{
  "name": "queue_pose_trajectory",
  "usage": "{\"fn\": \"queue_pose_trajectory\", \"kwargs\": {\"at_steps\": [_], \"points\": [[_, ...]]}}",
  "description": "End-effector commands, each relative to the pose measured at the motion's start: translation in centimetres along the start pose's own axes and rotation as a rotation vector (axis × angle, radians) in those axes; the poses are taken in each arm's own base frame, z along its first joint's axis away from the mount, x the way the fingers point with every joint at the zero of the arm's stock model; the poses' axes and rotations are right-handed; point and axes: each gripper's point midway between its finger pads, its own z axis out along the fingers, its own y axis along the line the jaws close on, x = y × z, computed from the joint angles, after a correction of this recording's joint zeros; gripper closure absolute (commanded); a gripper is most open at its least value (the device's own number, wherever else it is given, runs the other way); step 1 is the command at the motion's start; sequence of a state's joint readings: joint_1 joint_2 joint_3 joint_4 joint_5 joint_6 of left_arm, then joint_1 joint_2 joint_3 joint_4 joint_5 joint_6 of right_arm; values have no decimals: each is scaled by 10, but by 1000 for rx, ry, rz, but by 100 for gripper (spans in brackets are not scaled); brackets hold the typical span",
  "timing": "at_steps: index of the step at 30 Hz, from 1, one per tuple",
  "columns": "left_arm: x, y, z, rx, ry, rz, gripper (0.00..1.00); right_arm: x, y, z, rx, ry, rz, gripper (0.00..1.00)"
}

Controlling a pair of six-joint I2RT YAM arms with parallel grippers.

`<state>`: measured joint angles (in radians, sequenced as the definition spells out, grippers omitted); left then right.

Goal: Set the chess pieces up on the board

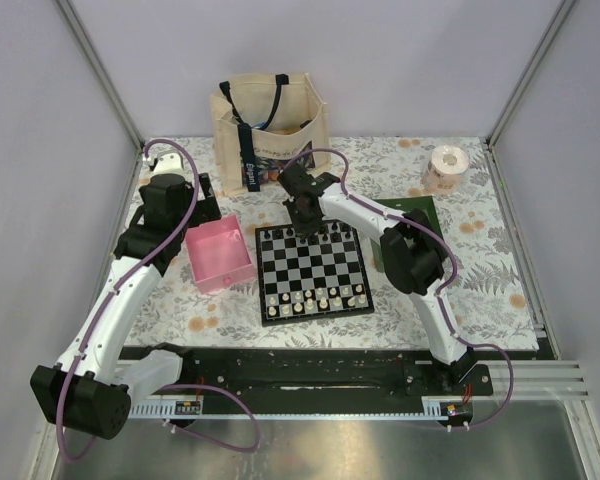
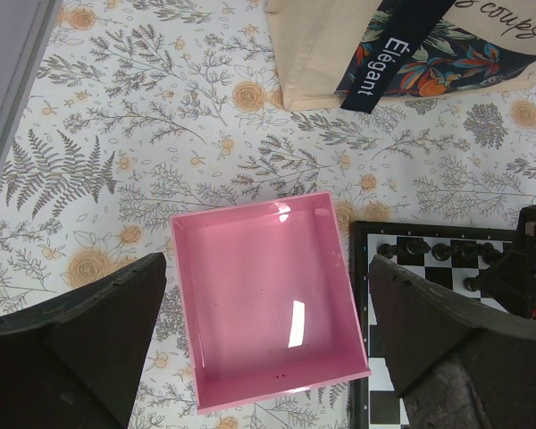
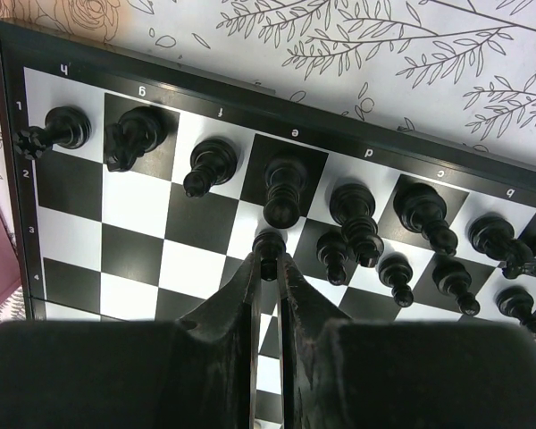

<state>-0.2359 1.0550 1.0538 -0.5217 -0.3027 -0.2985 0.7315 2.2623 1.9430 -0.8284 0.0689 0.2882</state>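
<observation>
— Which step is the robot on?

— Setting down a pawn, by the look of it. The right gripper (image 3: 269,261) has its jaws drawn almost together on a black pawn (image 3: 269,241), pinched near the head. It sits over the second row of the chessboard (image 1: 314,265), just in front of the tall piece (image 3: 284,186) on the e file.

— Is the pawn standing on its square yet?

— That cannot be told; the fingers hide its base.

— Where is the rest of the black set?

— Along the far edge of the chessboard. The back row runs from the rook (image 3: 55,128) in the h corner past the knight (image 3: 134,136) and bishop (image 3: 210,164). The placed pawns (image 3: 395,273) line the second row on the side away from the rook. The squares in front of bishop, knight and rook are bare. The white pieces (image 1: 315,297) fill the near rows.

— And the other arm?

— The left gripper (image 2: 266,268) hangs near the pink tray (image 2: 250,304), jaws wide apart and holding nothing. No pieces show in that tray.

— What does the next move call for?

— Probably lowering the pawn upright onto the middle of its square, opening only a little, then rising straight up. The tall piece and the nearest placed pawn stand close enough to be knocked. Three more pawns would then be needed, and these views do not show where they lie.
</observation>
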Motion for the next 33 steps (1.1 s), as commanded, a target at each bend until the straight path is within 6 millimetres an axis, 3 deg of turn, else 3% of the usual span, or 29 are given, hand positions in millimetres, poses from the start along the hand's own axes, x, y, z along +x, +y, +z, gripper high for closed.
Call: {"fn": "queue_pose_trajectory", "kwargs": {"at_steps": [1, 8, 19, 25, 30, 33], "points": [[-16, -6, -5, 27, -56, -19, 1, -13, 3, -4, 2, -40, -9, 94], [-15, -6, -4, 30, -54, -17, 1, -17, 4, -10, -3, -56, -9, 76], [-15, -6, -5, 28, -53, -16, 1, -29, 11, -30, -39, -91, -14, 72], [-14, -6, -3, 30, -49, -17, 1, -41, 14, -77, -79, -164, -7, 71], [-14, -4, -4, 19, -54, -17, 1, -40, -18, -129, 12, -288, 7, 60], [-14, -6, -3, 27, -49, -16, 1, -36, -43, -150, 23, -337, 67, 57]]}}
